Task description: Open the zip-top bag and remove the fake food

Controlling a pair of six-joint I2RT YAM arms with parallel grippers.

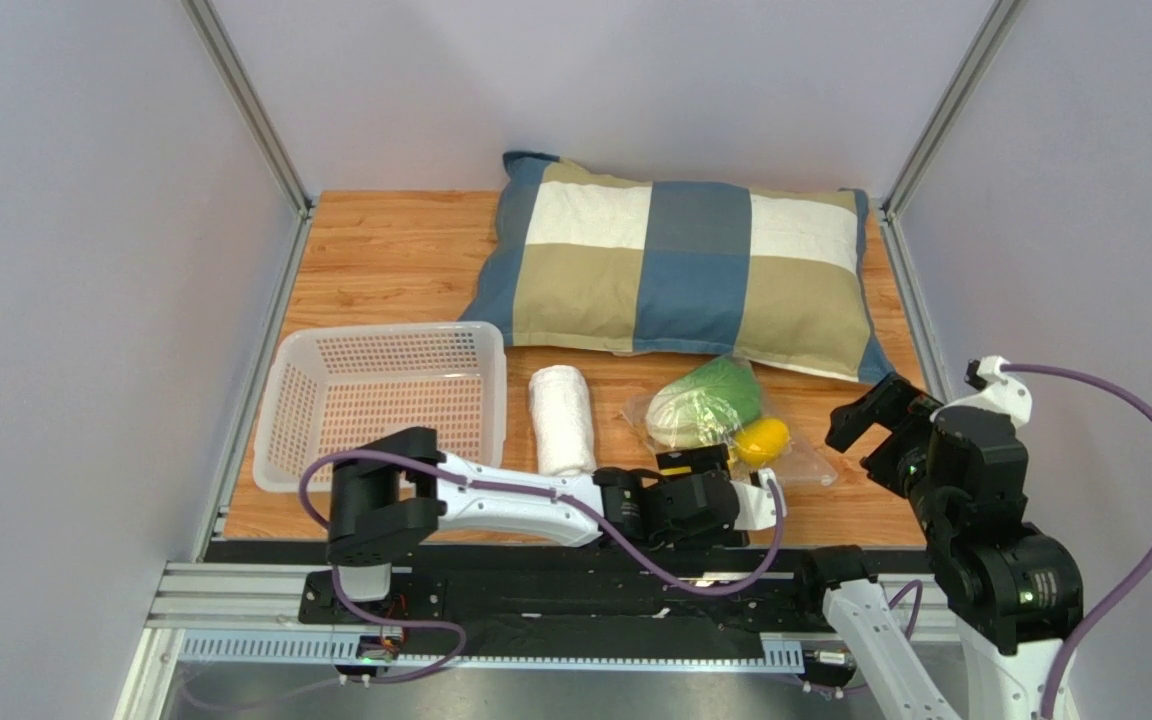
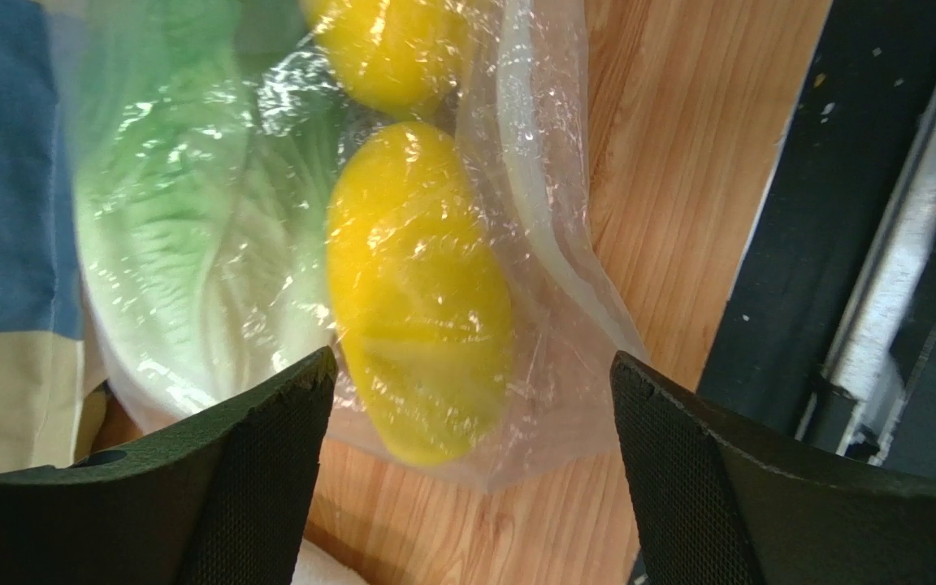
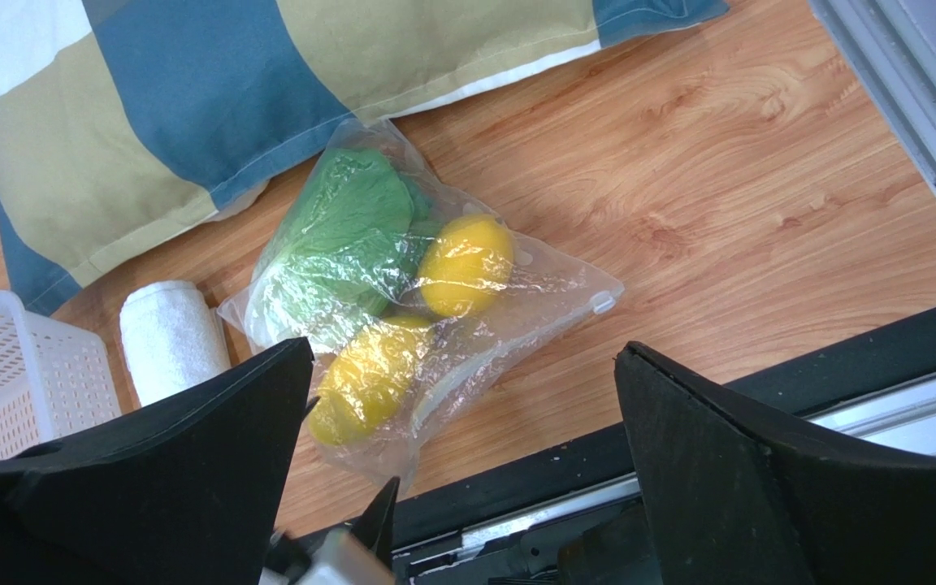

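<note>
The clear zip-top bag [image 1: 720, 423] lies on the wooden table just in front of the pillow. Inside it is the fake food: a green-and-white cabbage [image 1: 702, 398] and two yellow lemons [image 3: 467, 262] [image 3: 369, 372]. My left gripper [image 1: 748, 488] is low at the bag's near end and open. In the left wrist view the left gripper [image 2: 472, 357] has the bag's corner [image 2: 534, 414] and one lemon [image 2: 418, 287] between its fingers, without touching them. My right gripper [image 1: 875, 428] hovers open to the right of the bag [image 3: 522, 317], holding nothing. A white zip slider [image 3: 604, 301] shows at the bag's right corner.
A checked pillow [image 1: 687, 263] lies along the back. A white mesh basket [image 1: 379, 405] stands at the left, with a rolled white towel [image 1: 563, 420] between it and the bag. A black rail [image 1: 537, 578] runs along the near edge. Walls close both sides.
</note>
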